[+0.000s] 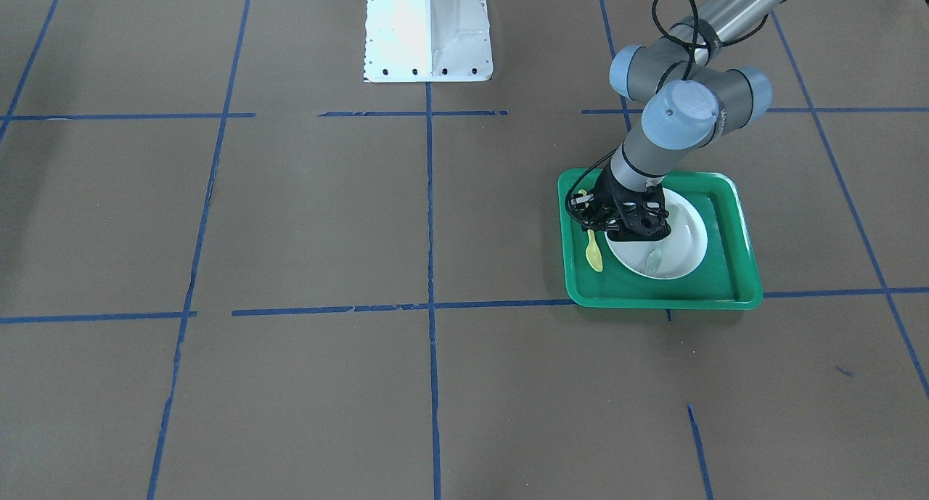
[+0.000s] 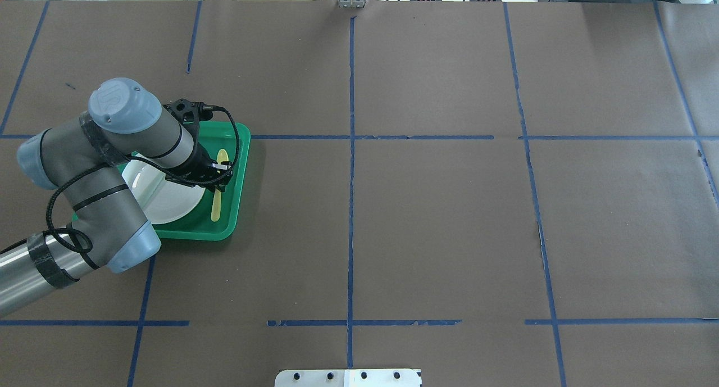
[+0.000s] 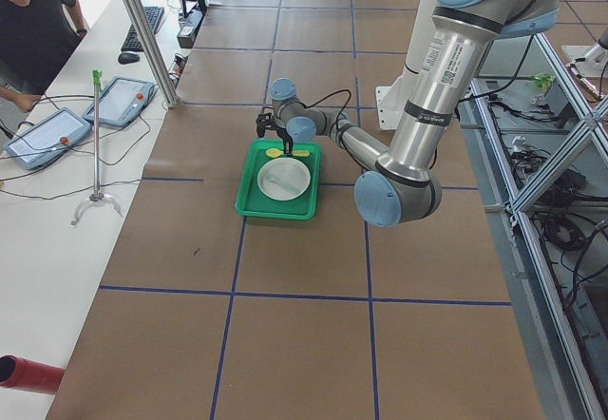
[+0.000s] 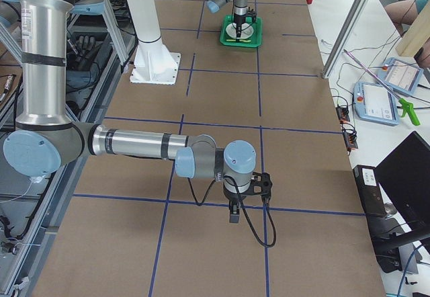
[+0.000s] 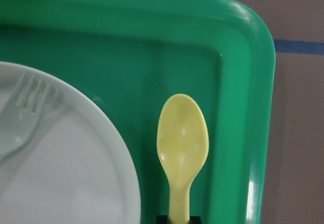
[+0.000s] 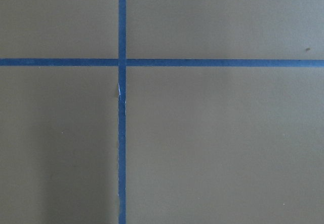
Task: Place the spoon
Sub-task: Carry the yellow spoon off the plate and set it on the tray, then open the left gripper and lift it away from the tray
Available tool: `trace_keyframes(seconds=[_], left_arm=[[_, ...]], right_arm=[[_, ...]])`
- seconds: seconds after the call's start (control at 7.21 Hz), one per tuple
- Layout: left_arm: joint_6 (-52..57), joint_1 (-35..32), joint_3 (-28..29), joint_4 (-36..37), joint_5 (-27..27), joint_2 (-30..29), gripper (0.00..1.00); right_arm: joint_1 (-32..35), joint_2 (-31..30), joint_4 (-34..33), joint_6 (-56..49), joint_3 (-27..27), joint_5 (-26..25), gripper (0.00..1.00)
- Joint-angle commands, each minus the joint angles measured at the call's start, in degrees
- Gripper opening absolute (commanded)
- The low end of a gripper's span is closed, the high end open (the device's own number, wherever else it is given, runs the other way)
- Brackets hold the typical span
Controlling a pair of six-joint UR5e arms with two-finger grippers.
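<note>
The yellow spoon (image 5: 182, 143) lies flat on the floor of the green tray (image 5: 253, 82), between the white plate (image 5: 76, 173) and the tray's side wall. In the overhead view the spoon (image 2: 215, 207) points along the tray's right side. My left gripper (image 2: 218, 179) stands low over the spoon's handle, its two black fingertips (image 5: 163, 218) tight against both sides of the handle. In the front-facing view the spoon's bowl (image 1: 594, 253) sticks out below the left gripper (image 1: 602, 224). My right gripper (image 4: 234, 209) shows only in the exterior right view, empty, and I cannot tell whether it is open or closed.
A pale translucent fork (image 5: 25, 107) lies on the plate (image 1: 682, 253). The tray (image 1: 726, 282) sits on brown paper with blue tape lines. The white robot base (image 1: 428, 35) stands at the table's edge. The right wrist view shows only bare paper and tape.
</note>
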Motion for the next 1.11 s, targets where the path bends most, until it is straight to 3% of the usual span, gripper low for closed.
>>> trace_keyframes(seconds=[0.0,0.28,0.55,0.97], left_arm=[[0.1,0.0,0.2,0.0,0.0,-0.1,0.28],[0.1,0.0,0.2,0.0,0.0,-0.1,0.37],[0.1,-0.8,-0.6,0.0,0.0,-0.1,0.38],[6.7,-10.0,-1.5,0.7,-0.7,0.5,0.37]], right_arm=[[0.0,0.0,-0.1,0.0,0.0,0.0,1.0],[0.0,0.0,-0.1,0.0,0.0,0.0,1.0],[0.0,0.0,0.0,0.0,0.0,0.0,1.0],[0.0,0.0,-0.1,0.0,0.0,0.0,1.0]])
